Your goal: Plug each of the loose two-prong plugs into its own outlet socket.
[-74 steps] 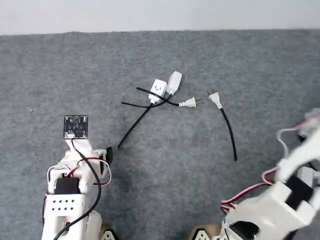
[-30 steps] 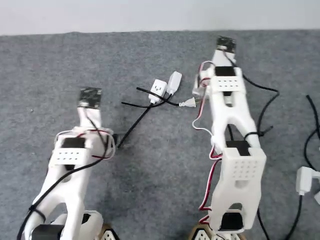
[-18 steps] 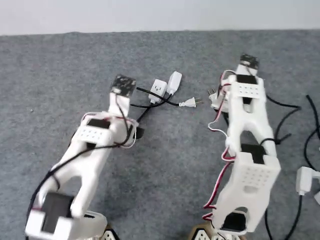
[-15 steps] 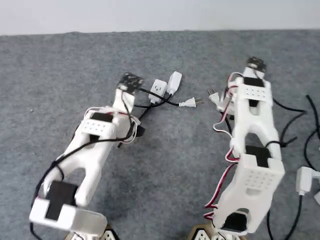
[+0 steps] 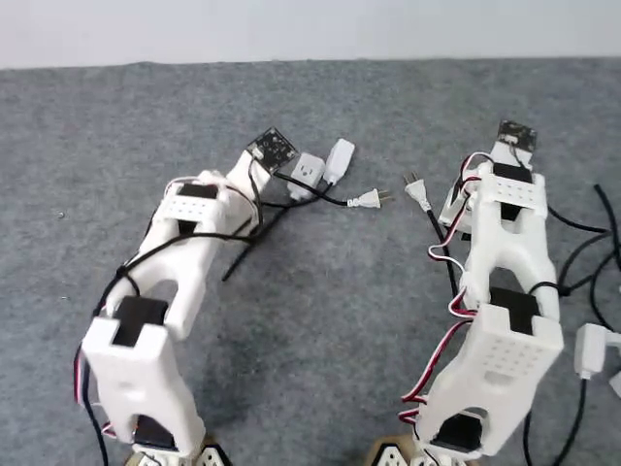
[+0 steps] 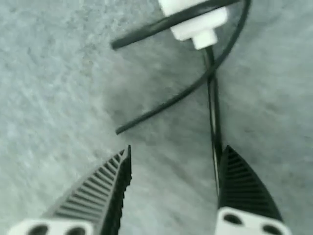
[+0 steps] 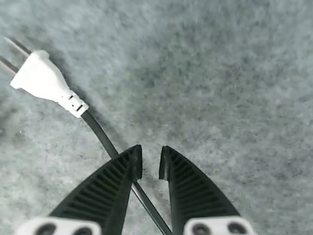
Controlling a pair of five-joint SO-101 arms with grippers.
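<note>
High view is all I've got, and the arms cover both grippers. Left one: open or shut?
Observer: The left gripper is wide open and holds nothing.
Operator: Anything between its fingers?
Observer: A black cord on the mat runs close by the inner edge of one finger. The white outlet socket lies ahead, untouched.
Operator: And the right?
Observer: The right gripper is all but shut, with nothing in the slit. The white plug lies ahead of it, and the plug's cord passes beside one finger.
</note>
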